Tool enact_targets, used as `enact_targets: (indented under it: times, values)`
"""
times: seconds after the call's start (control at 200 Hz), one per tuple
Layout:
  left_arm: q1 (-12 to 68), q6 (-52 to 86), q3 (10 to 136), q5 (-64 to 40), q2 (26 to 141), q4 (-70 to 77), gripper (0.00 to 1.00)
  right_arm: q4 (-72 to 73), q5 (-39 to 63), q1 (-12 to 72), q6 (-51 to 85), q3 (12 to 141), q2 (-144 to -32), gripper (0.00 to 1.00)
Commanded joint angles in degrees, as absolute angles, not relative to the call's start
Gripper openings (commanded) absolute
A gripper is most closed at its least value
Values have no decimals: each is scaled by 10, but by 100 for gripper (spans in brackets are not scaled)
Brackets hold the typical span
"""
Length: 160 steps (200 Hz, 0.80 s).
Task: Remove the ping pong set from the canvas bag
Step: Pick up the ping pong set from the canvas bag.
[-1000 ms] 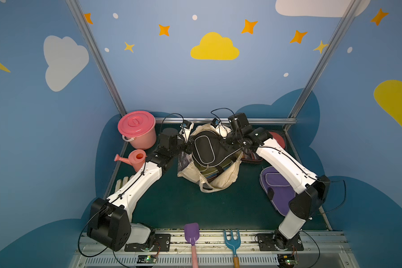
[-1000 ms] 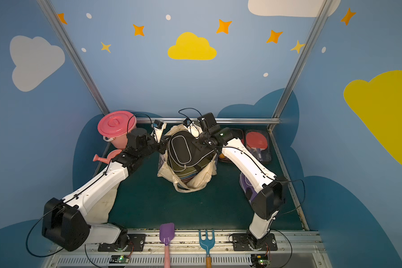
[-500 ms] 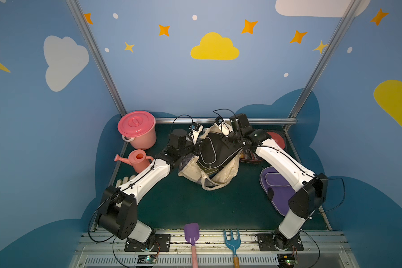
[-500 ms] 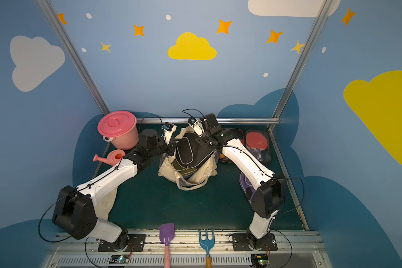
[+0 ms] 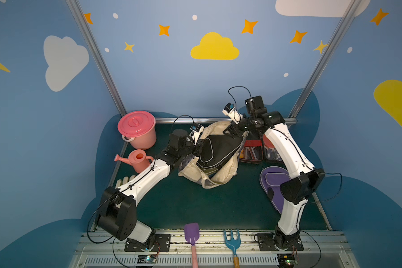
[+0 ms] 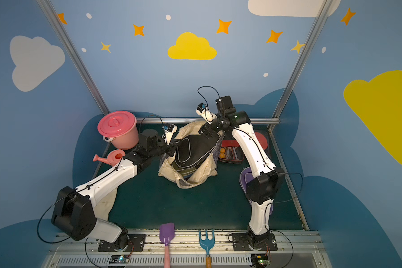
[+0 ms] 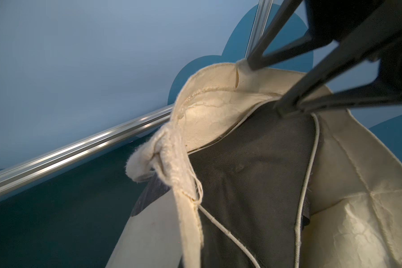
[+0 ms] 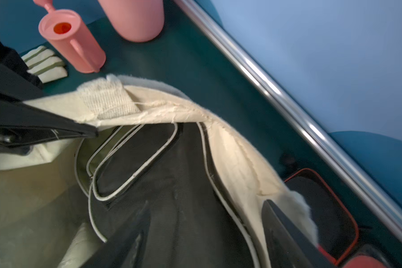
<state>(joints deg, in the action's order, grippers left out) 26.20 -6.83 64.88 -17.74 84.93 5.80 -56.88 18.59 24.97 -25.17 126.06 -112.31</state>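
Left tool (image 5: pixel 197 148) is clamped on the cream rim of the canvas bag (image 5: pixel 188 168), on the side toward the pink bucket (image 5: pixel 138 132). Right tool (image 8: pixel 205 204) stands with jaws apart and grips nothing, one finger over the black case (image 5: pixel 218 148), the other outside the bag's far rim. Black case lies tilted across the bag's open mouth, inside the rim, bag slumped mid-tabletop (image 5: pixel 195 204). Purple case (image 5: pixel 273 181) and dark flat packs (image 5: pixel 253 152) lie outside the bag, on the tabletop by the right arm (image 5: pixel 286 148).
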Motion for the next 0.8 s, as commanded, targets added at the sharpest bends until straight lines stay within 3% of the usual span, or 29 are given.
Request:
enact_targets:
  times: [0.0, 0.471, 0.796]
  values:
    - [268, -77, 665, -176, 819, 86, 4, -645, 213, 251, -268, 1298, -1157, 76]
    - [268, -90, 662, -172, 814, 80, 4, -709, 140, 233, -276, 1447, -1279, 92]
    - [267, -98, 665, -177, 821, 86, 4, -798, 215, 187, -250, 1444, -1308, 93]
